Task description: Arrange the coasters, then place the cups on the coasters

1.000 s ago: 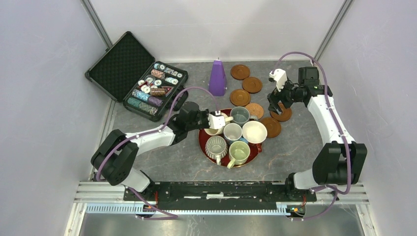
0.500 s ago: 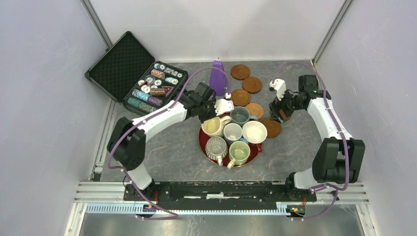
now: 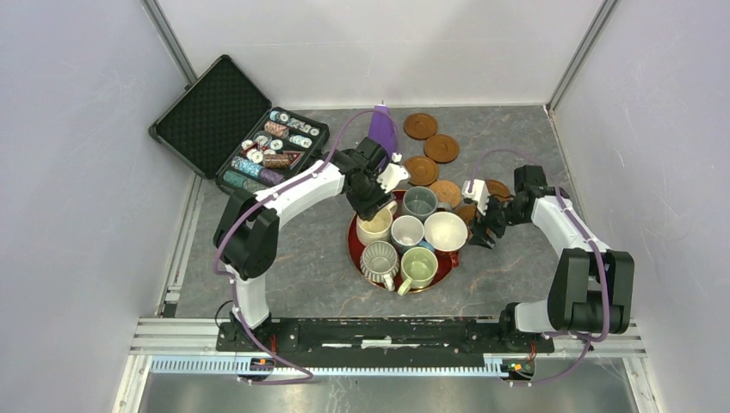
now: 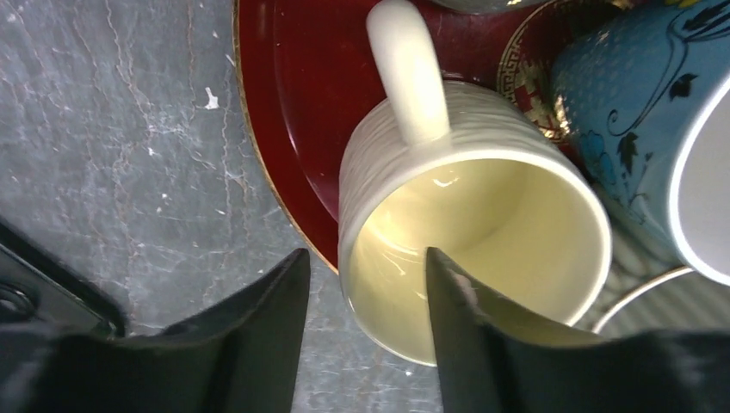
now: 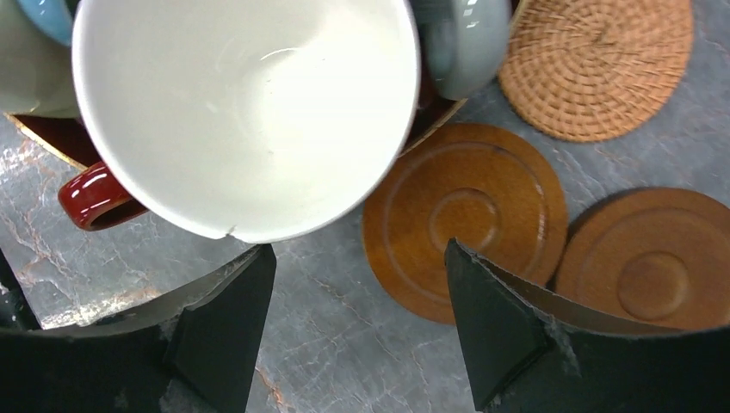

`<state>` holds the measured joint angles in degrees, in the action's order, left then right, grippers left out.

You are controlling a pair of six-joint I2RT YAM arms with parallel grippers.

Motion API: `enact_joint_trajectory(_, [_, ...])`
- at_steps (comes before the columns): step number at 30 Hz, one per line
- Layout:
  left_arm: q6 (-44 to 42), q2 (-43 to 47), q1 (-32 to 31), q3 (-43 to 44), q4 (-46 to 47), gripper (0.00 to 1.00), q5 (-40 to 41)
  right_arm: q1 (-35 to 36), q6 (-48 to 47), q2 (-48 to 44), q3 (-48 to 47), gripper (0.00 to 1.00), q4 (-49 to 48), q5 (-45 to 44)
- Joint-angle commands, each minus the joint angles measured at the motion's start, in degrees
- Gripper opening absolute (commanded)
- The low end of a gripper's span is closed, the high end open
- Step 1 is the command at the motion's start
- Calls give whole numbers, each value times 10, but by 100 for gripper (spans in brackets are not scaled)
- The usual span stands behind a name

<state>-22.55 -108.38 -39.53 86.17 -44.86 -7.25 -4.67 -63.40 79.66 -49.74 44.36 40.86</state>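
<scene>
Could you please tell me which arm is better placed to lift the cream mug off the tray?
Probably left: the left gripper, open, straddles the wall of the cream mug; the right gripper hangs open by a brown coaster.

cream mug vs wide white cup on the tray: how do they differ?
The cream mug is narrower, with a ribbed outer wall. The wide white cup is broader and bowl-shaped. The cream mug's handle is cream like its body, while the wide white cup's handle is red. Both stand upright and empty on the red tray.
</scene>
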Motion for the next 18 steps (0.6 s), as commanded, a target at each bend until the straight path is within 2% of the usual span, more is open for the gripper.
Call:
enact_joint_trajectory(1, [52,13,14,34,-29,69,-28,-3,-94,-16,39,79,-22,37])
enact_joint_trajectory(3, [59,21,24,36,-29,85,-39,-3,-122,-18,56,80,-30,41])
enact_joint_trajectory(6, [65,31,43,41,-31,99,-66,-3,-161,-11,64,80,-29,57])
enact_joint_trajectory(12, [83,53,85,60,-30,100,-110,-3,-249,22,71,80,4,92])
enact_joint_trajectory(18, [91,65,117,83,-30,100,-111,3,-241,67,60,77,-6,133])
